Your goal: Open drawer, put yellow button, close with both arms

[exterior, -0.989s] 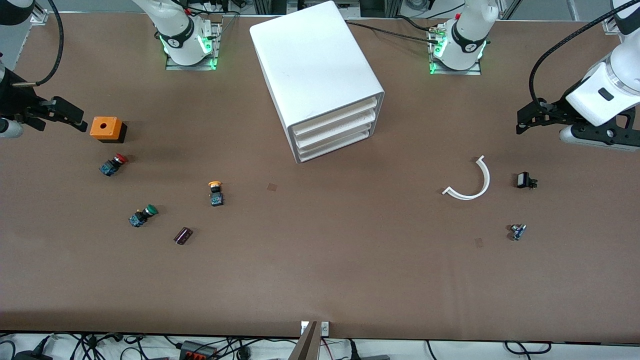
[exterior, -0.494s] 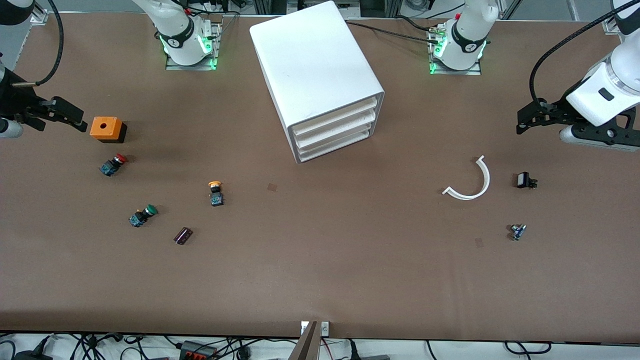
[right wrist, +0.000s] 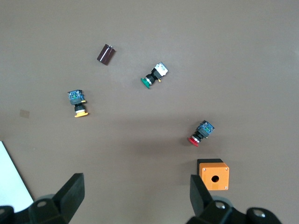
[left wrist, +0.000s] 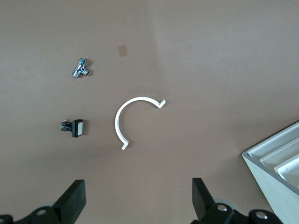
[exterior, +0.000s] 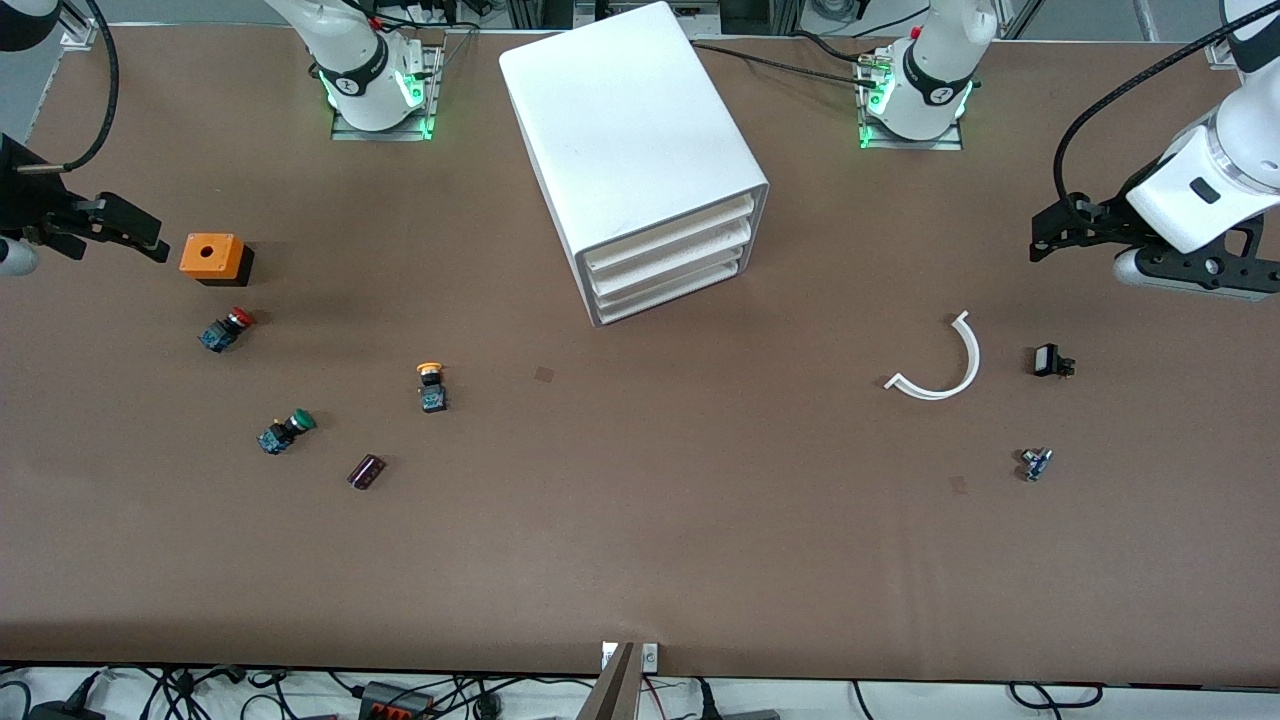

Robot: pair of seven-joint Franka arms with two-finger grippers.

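Both tools still held high, left tool (exterior: 1045,238) and right tool (exterior: 140,238) each gaping empty over the tabletop (exterior: 640,520) well clear of the cabinet (exterior: 640,150), top drawer (exterior: 668,237) shut, yellow button (exterior: 431,385) untouched near the cabinet's front: work barely begun.

three push-button switches (exterior: 432,386), one cabinet (exterior: 634,155) with three drawers (exterior: 668,240), two grippers (exterior: 1045,238)

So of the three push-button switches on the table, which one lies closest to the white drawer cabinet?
The yellow button. The red-capped switch and green-capped switch both lie farther toward the right arm's end.
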